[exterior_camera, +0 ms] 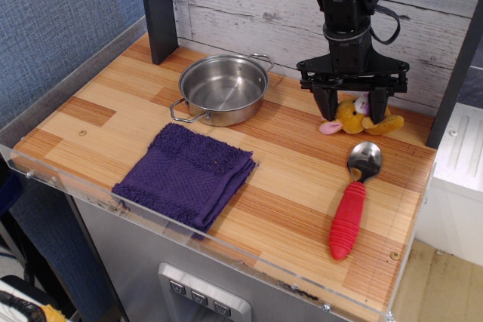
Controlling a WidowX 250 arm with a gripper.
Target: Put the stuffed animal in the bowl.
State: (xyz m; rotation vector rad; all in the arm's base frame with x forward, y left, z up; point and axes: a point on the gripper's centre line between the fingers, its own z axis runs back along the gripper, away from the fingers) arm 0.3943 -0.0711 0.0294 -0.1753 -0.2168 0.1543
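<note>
From where I stand, the gripper (352,105) hangs low at the back right of the wooden table (294,186), its two dark fingers (327,102) spread apart and pointing down. The stuffed animal (358,116) lies on the tabletop right under it, sitting between the spread fingers, with a pink bit poking out past the left finger and its yellow body reaching past the right one. I cannot tell whether the fingers touch it. The bowl (223,89) stands well apart to the left, nothing in it. A purple cloth (187,175) lies in front of the bowl, and a red-handled spoon (353,200) lies just in front of the toy.
</note>
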